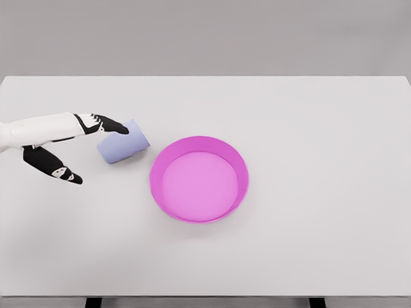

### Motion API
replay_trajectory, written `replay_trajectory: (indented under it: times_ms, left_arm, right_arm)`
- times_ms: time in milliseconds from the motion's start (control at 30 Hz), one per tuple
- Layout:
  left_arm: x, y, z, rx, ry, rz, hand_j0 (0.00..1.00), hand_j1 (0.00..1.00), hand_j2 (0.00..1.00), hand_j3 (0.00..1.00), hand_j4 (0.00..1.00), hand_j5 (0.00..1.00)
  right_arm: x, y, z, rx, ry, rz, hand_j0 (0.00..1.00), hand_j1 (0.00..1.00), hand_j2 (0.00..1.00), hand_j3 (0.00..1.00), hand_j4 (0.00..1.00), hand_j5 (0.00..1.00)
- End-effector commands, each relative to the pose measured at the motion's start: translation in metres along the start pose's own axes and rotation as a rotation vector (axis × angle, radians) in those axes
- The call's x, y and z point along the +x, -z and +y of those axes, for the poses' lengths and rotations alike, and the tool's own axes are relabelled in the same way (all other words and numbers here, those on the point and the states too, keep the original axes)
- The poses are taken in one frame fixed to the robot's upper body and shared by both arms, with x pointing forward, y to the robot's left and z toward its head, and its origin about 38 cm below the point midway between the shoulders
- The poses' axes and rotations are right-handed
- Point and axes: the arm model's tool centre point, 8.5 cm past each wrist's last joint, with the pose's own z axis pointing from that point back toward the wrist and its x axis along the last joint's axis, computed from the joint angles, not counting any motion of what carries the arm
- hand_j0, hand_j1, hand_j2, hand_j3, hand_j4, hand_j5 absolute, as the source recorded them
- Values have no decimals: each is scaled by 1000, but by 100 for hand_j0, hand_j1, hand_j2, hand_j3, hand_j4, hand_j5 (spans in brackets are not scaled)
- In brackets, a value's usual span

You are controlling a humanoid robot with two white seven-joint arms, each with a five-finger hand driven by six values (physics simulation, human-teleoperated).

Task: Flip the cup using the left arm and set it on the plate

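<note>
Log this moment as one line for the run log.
left hand: open, at cup | cup: on its side, left of plate | plate: empty | right hand: out of view

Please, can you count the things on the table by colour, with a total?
Lavender: 1, the cup, lying on its side
Pink: 1, the plate
Total: 2
The left hand is at the cup and is not counted.

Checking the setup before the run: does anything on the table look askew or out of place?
Yes: the pale blue cup lies on its side left of the pink plate, not upright. The left robot hand is open beside it, fingertips at its top. Nothing spilled.
</note>
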Motion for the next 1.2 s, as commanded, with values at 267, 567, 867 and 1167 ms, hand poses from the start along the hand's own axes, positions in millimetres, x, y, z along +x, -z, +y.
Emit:
replay_trajectory:
  times_ms: [267, 567, 867, 1167]
  left_arm:
    - [21, 5, 11, 68, 30, -71, 100, 100, 100, 100, 100, 100]
    - [45, 16, 66, 337, 105, -181, 100, 100, 100, 100, 100, 100]
    - [16, 43, 17, 437, -386, -212, 100, 100, 100, 100, 100, 100]
    - [-30, 56, -9, 304, -358, 186, 100, 100, 100, 100, 100, 100]
  right_arm:
    - [-23, -3, 1, -1, 17, 38, 100, 100, 100, 100, 100, 100]
    - [-22, -3, 1, -1, 13, 37, 100, 100, 100, 100, 100, 100]
    - [-23, -3, 1, -1, 14, 39, 100, 100, 100, 100, 100, 100]
    - [-23, -3, 1, -1, 14, 39, 100, 100, 100, 100, 100, 100]
